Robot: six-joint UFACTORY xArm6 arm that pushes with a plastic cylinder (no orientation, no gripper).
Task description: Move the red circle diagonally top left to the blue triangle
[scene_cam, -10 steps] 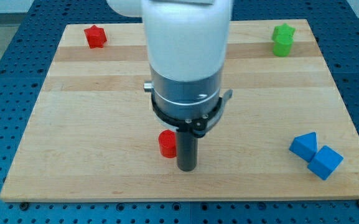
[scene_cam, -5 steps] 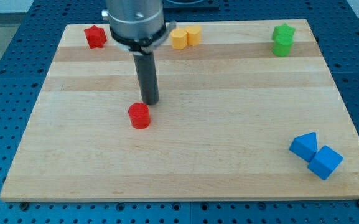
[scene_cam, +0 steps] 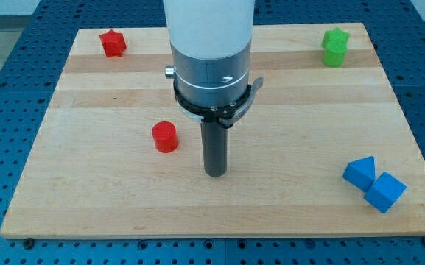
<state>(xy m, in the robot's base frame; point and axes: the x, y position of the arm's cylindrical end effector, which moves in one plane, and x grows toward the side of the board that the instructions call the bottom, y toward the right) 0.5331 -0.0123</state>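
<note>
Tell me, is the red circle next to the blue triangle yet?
Not yet. The red circle sits left of the board's middle, far from the blue triangle, which lies near the bottom right, touching a blue cube. My tip rests on the board just right of the red circle and a little lower, not touching it. Still left: pushing the circle across to a spot diagonally up-left of the triangle.

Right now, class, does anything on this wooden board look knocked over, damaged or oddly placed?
Nothing stands out. The red circle block sits flat, left of my tip and apart from it. The blue triangle block touches the blue cube.
</note>
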